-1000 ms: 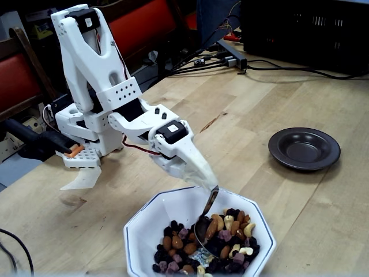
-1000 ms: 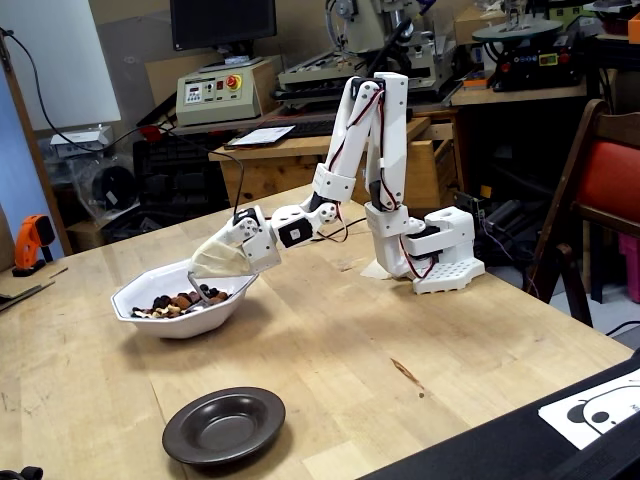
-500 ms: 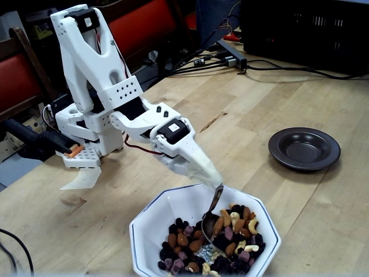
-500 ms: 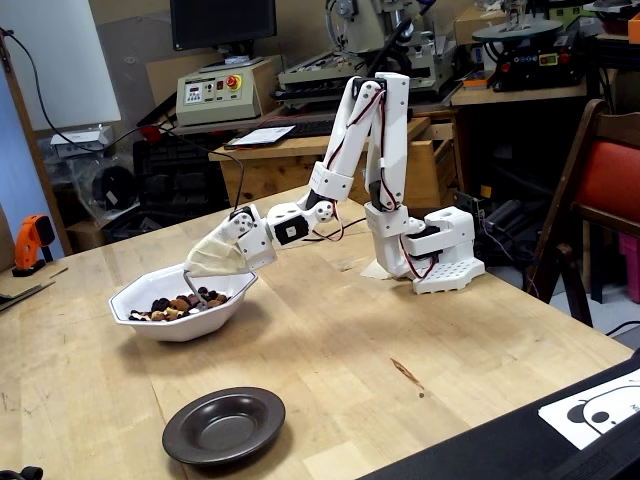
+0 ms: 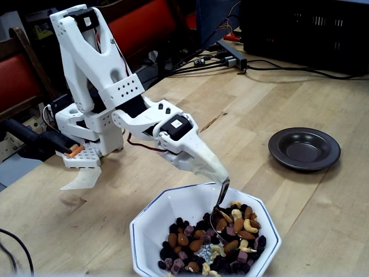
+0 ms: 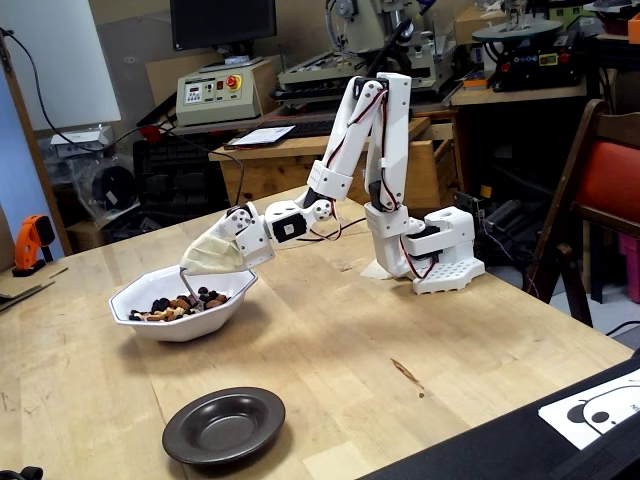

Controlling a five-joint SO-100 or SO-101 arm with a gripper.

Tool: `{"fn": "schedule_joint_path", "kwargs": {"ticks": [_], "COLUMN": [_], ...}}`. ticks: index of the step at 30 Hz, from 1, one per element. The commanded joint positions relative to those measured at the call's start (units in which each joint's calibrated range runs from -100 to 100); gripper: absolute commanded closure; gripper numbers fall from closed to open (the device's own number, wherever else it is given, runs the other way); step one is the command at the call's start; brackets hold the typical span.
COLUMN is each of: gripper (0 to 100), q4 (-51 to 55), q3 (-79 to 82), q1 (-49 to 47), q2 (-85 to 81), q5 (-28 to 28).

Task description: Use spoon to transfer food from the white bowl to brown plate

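The white bowl [image 5: 150, 222] sits at the near table edge in a fixed view and at the left in the other fixed view [image 6: 190, 325]. It holds the food [image 5: 230, 236] of nuts and dried fruit [image 6: 180, 302]. My gripper [image 5: 219, 173] [image 6: 198, 262] hangs over the bowl's rim, shut on the spoon [image 5: 218, 213]. The spoon's handle sticks down from the fingertips and its oval bowl is dipped into the food [image 6: 184, 282]. The brown plate [image 5: 277, 147] lies empty to the right of the bowl, apart from it, and shows near the front edge in the other fixed view [image 6: 190, 440].
The arm's white base [image 5: 86, 150] [image 6: 440, 260] is clamped at the table's edge. A black crate [image 5: 305, 29] and cables [image 5: 277, 66] lie at the back. Red chairs [image 6: 610, 180] stand beside the table. An orange tool [image 6: 35, 240] lies at the far left.
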Motion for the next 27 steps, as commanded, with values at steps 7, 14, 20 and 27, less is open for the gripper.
{"fn": "schedule_joint_path", "kwargs": {"ticks": [7, 14, 20, 27], "gripper": [98, 98, 98, 98], "q4": [-5.4, -15.6, -19.4, -19.8], "q3": [-4.0, -3.8, -3.8, -3.8], "q1": [4.2, 4.3, 4.3, 4.3], "q2": [-3.6, -2.9, -2.9, -3.5], "q5": [-0.3, -0.2, -0.1, 0.1]}}
